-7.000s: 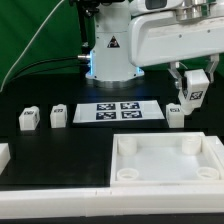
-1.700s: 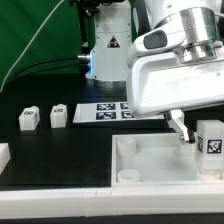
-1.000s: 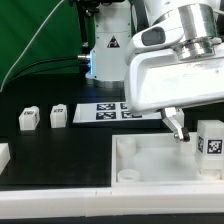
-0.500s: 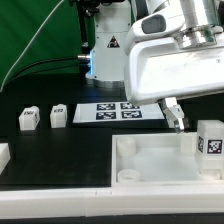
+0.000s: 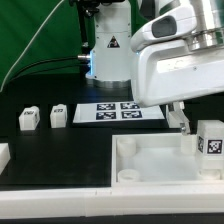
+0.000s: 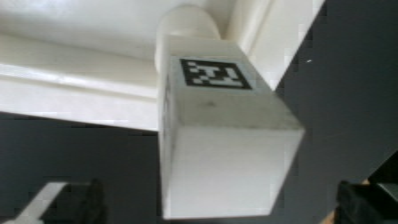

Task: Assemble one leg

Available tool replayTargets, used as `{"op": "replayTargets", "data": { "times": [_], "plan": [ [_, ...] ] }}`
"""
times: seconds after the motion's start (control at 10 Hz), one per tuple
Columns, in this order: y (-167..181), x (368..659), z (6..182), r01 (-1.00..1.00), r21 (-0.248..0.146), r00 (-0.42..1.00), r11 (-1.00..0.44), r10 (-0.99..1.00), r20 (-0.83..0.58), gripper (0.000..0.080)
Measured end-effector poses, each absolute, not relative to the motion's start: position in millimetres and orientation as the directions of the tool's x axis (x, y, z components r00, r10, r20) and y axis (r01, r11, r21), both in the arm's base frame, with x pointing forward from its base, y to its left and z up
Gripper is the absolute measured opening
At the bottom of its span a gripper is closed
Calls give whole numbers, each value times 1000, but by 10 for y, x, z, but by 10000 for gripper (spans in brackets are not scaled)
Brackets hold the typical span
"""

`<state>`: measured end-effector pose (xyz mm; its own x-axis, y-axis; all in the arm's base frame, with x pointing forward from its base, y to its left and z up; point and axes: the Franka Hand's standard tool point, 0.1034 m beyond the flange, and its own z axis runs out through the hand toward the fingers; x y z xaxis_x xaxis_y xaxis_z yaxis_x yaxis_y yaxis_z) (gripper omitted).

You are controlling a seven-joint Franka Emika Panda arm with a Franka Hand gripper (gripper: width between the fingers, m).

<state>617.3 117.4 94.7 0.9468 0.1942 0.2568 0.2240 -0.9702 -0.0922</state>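
Note:
A white leg (image 5: pixel 209 143) with a black-and-white tag stands upright in the near corner of the large white tray (image 5: pixel 150 168), at the exterior view's right. My gripper (image 5: pixel 183 117) hangs just above and to the left of that leg, open and empty. In the wrist view the same leg (image 6: pixel 222 130) stands between my dark fingertips (image 6: pixel 61 203), with a clear gap on both sides; my gripper (image 6: pixel 217 206) touches nothing. Two more legs (image 5: pixel 28 119) (image 5: pixel 58 115) stand on the black table at the exterior view's left.
The marker board (image 5: pixel 120 111) lies behind the tray. The robot base (image 5: pixel 108 55) stands at the back. Another white part (image 5: pixel 3 155) shows at the exterior view's left edge. The tray has round corner sockets (image 5: pixel 129 145).
My gripper carried the leg to the tray's corner, let it go and has risen up and away. The leg stays standing in the tray.

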Motion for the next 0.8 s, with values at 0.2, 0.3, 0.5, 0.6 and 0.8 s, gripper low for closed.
{"op": "replayTargets", "data": {
  "times": [0.2,0.3,0.5,0.6,0.8],
  "plan": [
    [1099,6186,967,211,-116,975,-971,200,97,648],
    [1096,6219,984,199,-118,977,-973,189,96,648],
    [1096,6213,972,200,-118,977,-973,189,97,648],
    [1096,6212,971,200,-118,977,-973,189,97,648],
    [1098,6210,969,178,-120,982,-977,167,93,648]
  ]
}}
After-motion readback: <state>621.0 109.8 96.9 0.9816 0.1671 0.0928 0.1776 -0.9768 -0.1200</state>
